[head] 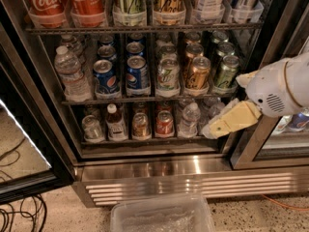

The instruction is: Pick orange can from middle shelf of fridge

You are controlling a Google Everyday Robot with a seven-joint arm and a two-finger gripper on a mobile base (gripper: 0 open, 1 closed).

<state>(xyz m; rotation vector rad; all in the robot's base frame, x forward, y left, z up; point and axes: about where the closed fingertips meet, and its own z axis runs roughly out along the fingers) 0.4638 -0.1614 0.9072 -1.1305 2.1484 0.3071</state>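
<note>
Copper-bodied orange can (197, 73) on middle shelf (120, 100) of fridge (154, 168); my gripper (215, 128) below-right, apart; open or closed, I cannot tell.

Fridge (154, 170) fills the upper frame. Middle shelf (145, 100) runs across centre. Front row, left to right: water bottle (71, 74), two cola cans (137, 74), lime can (167, 75), orange can (198, 74), end can (226, 73). More cans stand behind. Gripper (217, 128) at centre right, below the shelf's right end, apart from orange can. Plastic bin (161, 216) bottom centre, before the grille (159, 185).
</note>
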